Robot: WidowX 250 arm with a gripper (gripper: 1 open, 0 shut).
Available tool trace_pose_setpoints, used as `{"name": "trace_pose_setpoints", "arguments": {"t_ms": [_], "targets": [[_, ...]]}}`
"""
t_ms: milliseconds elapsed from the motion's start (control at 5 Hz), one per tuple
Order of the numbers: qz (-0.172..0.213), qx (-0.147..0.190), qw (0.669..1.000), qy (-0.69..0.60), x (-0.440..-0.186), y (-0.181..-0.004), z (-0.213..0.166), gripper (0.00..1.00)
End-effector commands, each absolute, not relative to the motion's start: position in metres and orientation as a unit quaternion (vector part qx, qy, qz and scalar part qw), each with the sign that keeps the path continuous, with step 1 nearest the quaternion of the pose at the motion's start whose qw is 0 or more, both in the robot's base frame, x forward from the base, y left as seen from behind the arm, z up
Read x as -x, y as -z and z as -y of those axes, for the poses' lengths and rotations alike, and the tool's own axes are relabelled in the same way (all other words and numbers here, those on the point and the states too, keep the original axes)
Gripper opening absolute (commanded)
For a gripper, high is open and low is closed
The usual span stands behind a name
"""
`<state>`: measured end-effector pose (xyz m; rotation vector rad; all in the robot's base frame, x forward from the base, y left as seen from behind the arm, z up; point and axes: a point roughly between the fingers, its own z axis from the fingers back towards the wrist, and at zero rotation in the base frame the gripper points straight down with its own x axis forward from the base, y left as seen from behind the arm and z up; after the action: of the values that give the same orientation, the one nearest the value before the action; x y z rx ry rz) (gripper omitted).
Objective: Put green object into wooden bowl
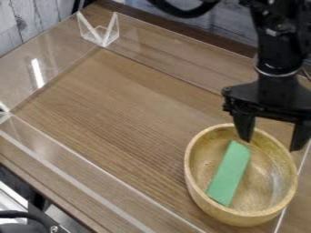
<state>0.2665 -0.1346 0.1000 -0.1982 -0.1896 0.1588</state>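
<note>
The green object [228,173] is a flat light-green block lying lengthwise inside the wooden bowl [201,189], a round tan bowl at the table's front right. My gripper [272,138] hangs just above the bowl's far rim, its black fingers spread wide and open, with nothing between them. The block lies free below and to the left of the fingertips.
A clear plastic wall [49,173] runs along the table's left and front sides, with a clear bracket [98,30] at the far corner. The wood-grain tabletop [122,100] stretches left of the bowl. The bowl sits close to the front right edge.
</note>
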Motion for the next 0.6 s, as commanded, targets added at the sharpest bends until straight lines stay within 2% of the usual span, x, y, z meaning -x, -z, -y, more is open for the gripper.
{"name": "trace_pose_setpoints", "arguments": {"t_ms": [0,400], "targets": [[0.119,0.108,0.983,-0.091,-0.273,-0.117,0.129,1.0],[0.122,0.108,0.982,-0.091,-0.262,-0.128,0.123,1.0]]}}
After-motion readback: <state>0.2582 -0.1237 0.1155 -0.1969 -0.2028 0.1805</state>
